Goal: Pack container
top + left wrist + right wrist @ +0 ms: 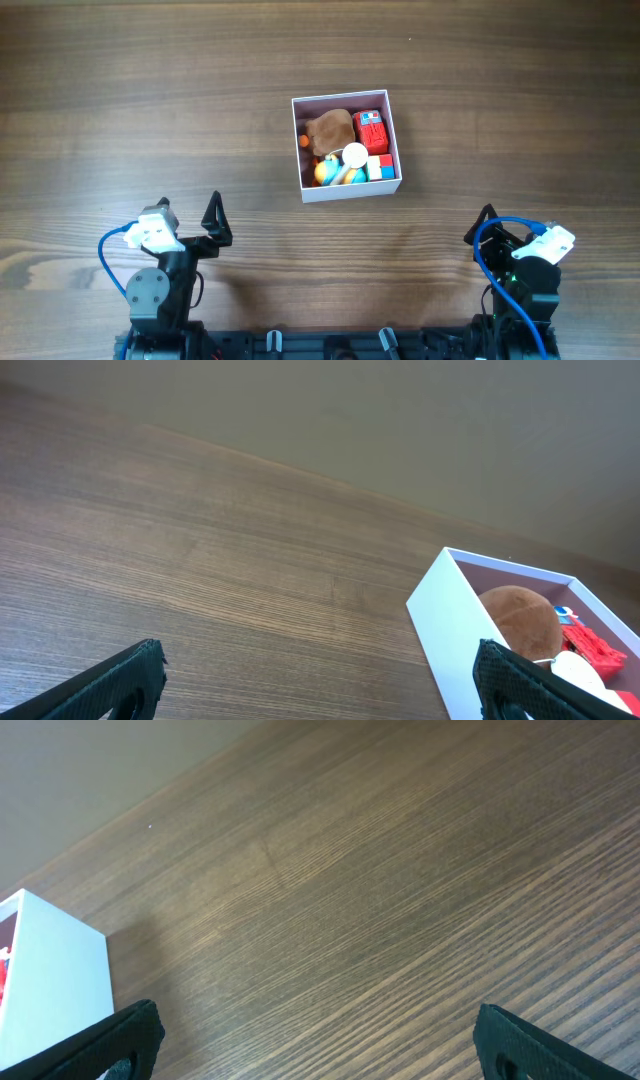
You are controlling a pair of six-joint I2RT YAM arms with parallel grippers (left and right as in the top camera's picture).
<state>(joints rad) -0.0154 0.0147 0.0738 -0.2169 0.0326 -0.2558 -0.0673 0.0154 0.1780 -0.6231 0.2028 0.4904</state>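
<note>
note left claw [318, 655] and right claw [318, 1012], both spread apart and empty. find the container [350, 188] in the middle of the surface [150, 100], ahead and between them, full of toys [345, 150]; no loose toy spotted. likely wrapping up: stay well back, avoid nudging those thin walls.

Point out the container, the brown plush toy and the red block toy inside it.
container [350, 191], overhead view, on its white near wall.
brown plush toy [331, 127], overhead view, middle of its body.
red block toy [371, 131], overhead view, centre of its top face.
</note>
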